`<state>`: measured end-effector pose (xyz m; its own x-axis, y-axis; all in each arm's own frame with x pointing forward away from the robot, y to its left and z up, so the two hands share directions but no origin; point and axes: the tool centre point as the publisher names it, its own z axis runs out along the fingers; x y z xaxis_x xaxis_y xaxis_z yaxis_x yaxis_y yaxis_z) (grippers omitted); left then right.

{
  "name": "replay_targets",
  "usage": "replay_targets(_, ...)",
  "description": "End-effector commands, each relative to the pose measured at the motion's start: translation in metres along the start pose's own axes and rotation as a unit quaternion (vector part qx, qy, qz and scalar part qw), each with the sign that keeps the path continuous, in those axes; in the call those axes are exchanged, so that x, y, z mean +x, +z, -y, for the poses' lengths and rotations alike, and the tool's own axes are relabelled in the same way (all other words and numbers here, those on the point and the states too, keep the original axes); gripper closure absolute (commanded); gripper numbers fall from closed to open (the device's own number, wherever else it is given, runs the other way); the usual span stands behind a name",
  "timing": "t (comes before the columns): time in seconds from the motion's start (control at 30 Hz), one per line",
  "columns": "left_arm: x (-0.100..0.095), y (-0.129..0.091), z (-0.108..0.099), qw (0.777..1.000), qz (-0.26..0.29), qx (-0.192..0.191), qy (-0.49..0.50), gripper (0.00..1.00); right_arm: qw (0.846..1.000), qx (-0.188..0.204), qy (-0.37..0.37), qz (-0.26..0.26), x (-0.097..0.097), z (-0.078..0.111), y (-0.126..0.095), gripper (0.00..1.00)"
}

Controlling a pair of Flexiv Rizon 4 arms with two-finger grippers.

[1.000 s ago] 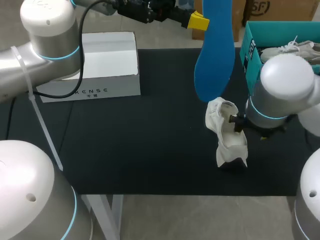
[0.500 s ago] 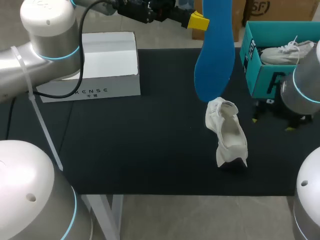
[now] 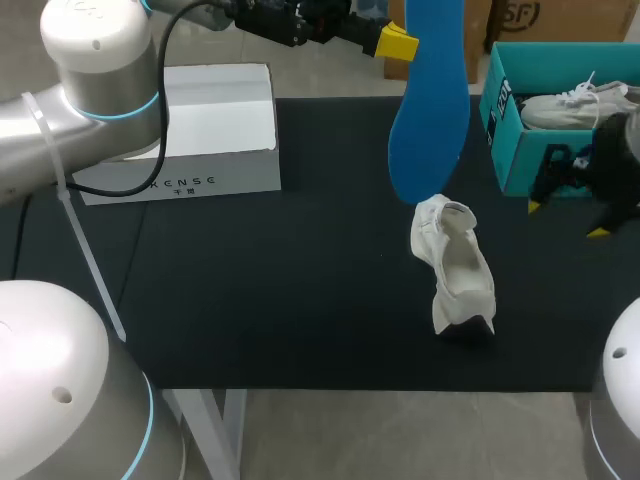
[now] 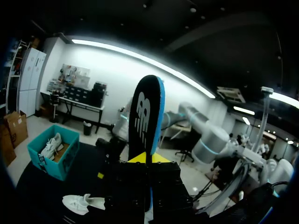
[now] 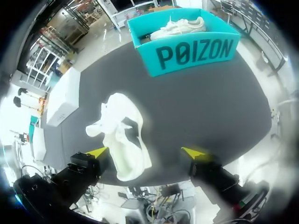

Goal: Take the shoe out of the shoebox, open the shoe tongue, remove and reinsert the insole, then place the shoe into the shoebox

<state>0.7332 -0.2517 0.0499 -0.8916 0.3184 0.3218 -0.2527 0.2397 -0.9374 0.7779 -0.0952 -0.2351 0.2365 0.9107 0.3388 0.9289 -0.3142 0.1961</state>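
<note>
Blue insole (image 3: 430, 100) seemingly clamped upright between the left fingers (image 3: 397, 42), high above the far edge of the bench (image 3: 300, 280). Right fingers (image 3: 537, 203) spread wide apart, touching nothing. White shoe (image 3: 455, 265) just ahead of them, shoebox (image 3: 520, 150) beyond, open bench around the shoe.

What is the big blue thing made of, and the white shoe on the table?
The blue insole looks like soft foam: smooth, matte, thin at the edge. The white shoe seems cloth or soft leather, since it slumps and folds; I cannot tell which.
</note>
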Motion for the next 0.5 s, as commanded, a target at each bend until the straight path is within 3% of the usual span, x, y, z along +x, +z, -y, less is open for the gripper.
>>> replay_targets(0.03,-0.001,0.0,0.0,1.0,0.0,-0.001,0.0,1.0,0.955,0.167,0.034,-0.242,-0.007,-0.01,-0.01,0.0)
replay_targets(0.2,-0.001,0.0,0.0,1.0,0.0,-0.001,0.0,1.0,0.941,0.19,0.024,-0.278,0.005,-0.014,-0.018,0.0)
replay_targets(0.5,-0.001,0.0,0.0,1.0,0.0,-0.001,0.0,1.0,0.937,0.201,0.016,-0.286,0.034,-0.004,-0.027,0.0)
